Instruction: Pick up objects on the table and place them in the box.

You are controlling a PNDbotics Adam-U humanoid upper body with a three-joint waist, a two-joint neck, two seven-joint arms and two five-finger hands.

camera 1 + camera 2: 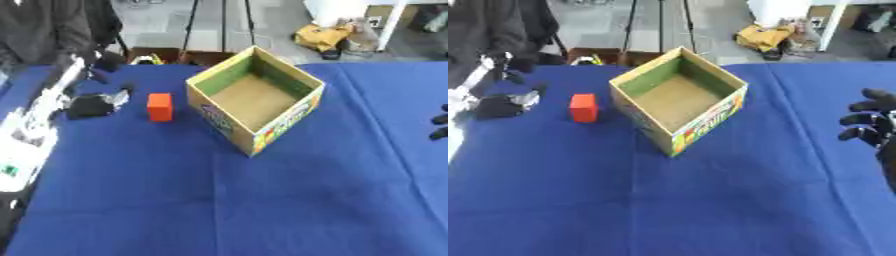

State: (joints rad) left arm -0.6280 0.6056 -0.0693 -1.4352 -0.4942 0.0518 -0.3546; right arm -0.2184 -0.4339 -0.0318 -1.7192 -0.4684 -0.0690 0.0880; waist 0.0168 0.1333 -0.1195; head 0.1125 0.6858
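- Blue cloth, smooth with faint creases, covers the surface from edge to edge.
- Cardboard box: square, open at the top, turned so that one corner points toward the camera. Inner walls are green and plain brown; the floor is bare brown board. Outer walls carry colourful print with a yellow band along the rim. Nothing shows inside it.
- Orange block: a small upright cuboid with flat matte faces, standing on the cloth just beside the box's left wall and apart from it.
- Left hand: black, at the end of a white and silver arm that comes in along the left edge. It is raised above the cloth, beside the orange block and apart from it. The block is to the right of its fingers, between them and the box. Its fingers are apart.
- Right hand: black, at the right edge, seen best in the right eye view. Its fingers are spread apart and lightly bent, pointing left toward the box, and hold nothing. The box lies well to the left of these fingers, with bare cloth between; the orange block is beyond the box, on its far side from them.
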